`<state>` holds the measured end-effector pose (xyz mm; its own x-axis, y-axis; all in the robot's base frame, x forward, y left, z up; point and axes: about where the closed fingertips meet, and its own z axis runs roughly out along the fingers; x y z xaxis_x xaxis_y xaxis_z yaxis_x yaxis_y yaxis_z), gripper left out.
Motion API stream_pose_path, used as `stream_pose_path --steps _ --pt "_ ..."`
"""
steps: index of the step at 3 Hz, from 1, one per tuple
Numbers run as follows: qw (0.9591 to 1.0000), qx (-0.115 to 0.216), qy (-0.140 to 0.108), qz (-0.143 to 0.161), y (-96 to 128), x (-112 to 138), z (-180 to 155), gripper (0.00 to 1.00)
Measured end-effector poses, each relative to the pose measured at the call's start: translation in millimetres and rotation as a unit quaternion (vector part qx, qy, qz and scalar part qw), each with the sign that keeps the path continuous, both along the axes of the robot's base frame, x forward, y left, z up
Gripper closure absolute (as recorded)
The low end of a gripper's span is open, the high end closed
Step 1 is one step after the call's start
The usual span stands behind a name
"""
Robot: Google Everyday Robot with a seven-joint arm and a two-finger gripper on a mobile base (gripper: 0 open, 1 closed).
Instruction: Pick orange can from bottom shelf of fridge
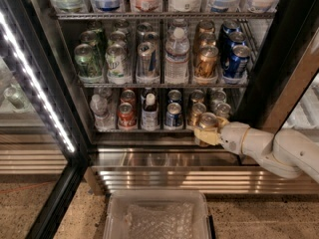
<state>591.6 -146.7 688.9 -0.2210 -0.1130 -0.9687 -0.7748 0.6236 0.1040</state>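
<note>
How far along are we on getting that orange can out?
Done: the yellow-fingered claw is closed around the shiny amber-orange can at the front rail of the bottom wire shelf. In hand: the can sits ahead of its row, gripped. Left: drawing it fully clear of the black-framed glass-door fridge.

So the gripper is clamped round the orange can, front right of the bottom shelf (red can further left).

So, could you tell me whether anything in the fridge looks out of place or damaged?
Only the orange can: it sits forward of its row, at the front edge of the bottom shelf, held by the end effector. Nothing looks spilled, tipped or damaged.
</note>
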Motion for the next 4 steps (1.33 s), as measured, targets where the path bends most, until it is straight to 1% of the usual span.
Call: stream_pose_path --steps 1,2,3,4 --pt "0.9996 0.019 0.007 0.018 4 -4 10 1.00" --pt "0.9972 0.051 0.012 0.053 9 -15 39 1.00" --pt "0.9971 0.052 0.012 0.054 9 -15 37 1.00" --pt "0.9968 0.059 0.008 0.053 7 -16 48 1.00"
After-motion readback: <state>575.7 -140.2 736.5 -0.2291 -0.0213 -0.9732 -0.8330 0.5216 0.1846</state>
